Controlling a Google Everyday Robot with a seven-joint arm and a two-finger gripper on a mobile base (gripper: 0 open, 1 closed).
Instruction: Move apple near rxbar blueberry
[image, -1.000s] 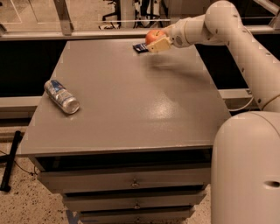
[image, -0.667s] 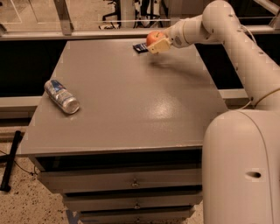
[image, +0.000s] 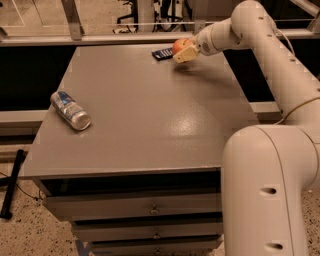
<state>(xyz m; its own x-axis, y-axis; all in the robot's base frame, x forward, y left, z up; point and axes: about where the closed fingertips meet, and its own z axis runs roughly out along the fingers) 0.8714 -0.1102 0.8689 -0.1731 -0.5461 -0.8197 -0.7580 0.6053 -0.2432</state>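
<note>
The red-orange apple (image: 180, 45) rests in my opening gripper (image: 183, 51) at the far edge of the grey table (image: 145, 110), on the surface. The gripper is opening around the apple, its pale fingers (image: 187, 54) wrapping its lower right side. The rxbar blueberry (image: 162, 52), a flat dark navy bar, lies on the table just left of the apple, almost touching it. My white arm (image: 260, 45) reaches in from the right.
A silver and blue can (image: 70, 110) lies on its side near the table's left edge. Drawers (image: 150, 210) sit under the table's front. A railing (image: 100, 37) runs behind the far edge. My robot body (image: 265, 190) fills the lower right.
The gripper with the apple has shifted slightly right and down, a little away from the navy bar. The can has not moved.
</note>
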